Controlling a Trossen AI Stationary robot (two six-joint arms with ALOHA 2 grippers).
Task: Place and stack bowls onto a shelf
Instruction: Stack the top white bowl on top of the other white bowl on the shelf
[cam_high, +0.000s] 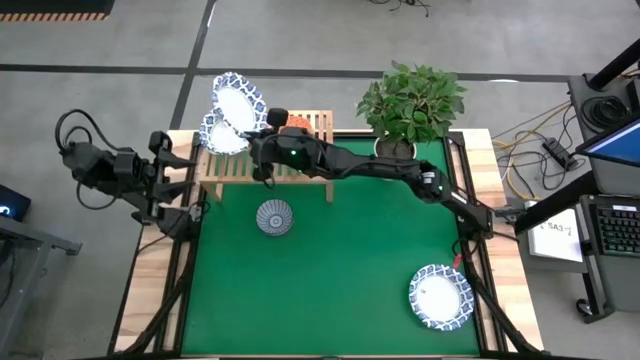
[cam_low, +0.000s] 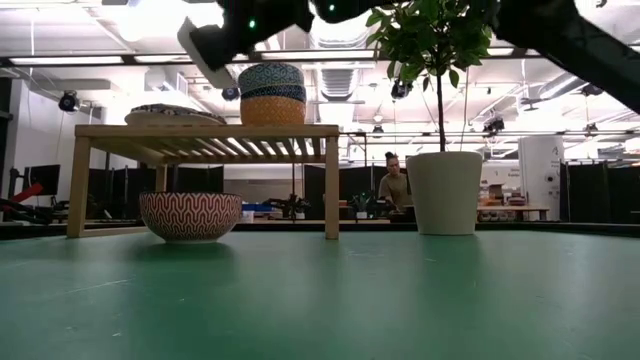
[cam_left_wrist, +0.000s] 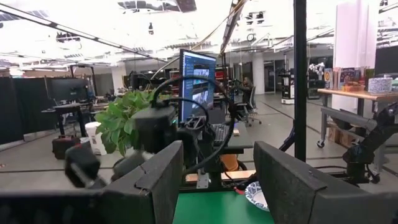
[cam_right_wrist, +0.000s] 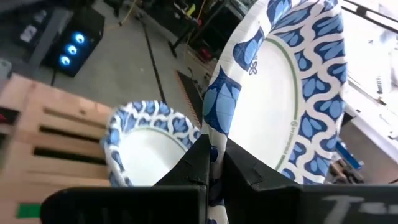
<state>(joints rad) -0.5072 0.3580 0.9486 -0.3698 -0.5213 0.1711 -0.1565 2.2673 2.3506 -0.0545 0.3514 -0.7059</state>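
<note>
My right gripper (cam_high: 259, 122) reaches over the wooden shelf (cam_high: 300, 165) and is shut on a wide white bowl with a blue rim (cam_high: 238, 98). That bowl hangs tilted above the shelf's left far corner. Another wide bowl (cam_high: 220, 137) lies on the shelf's left end, just below it. Two deep bowls (cam_low: 271, 94) are stacked on the shelf, grey-blue on yellow-orange. A red-orange deep bowl (cam_low: 190, 215) stands on the green mat in front of the shelf. A further wide bowl (cam_high: 440, 297) sits near the table's right near corner. My left gripper (cam_left_wrist: 217, 180) is open, parked off the table's left edge. My right gripper pinches the held bowl's rim (cam_right_wrist: 216, 134) between its two fingers (cam_right_wrist: 198, 163), one on the inner face and one on the outer. The fingers come from the table's right, slanting toward the far left corner. The bowl is lifted clear and tilted steeply, above the bowl on the shelf (cam_right_wrist: 149, 144).
A potted plant in a white pot (cam_low: 445, 192) stands at the table's far edge, right of the shelf. The right arm (cam_high: 380, 168) spans the table's far half. Green mat (cam_high: 340, 290) lies open between the two bowls on the table. A person sits in the room beyond.
</note>
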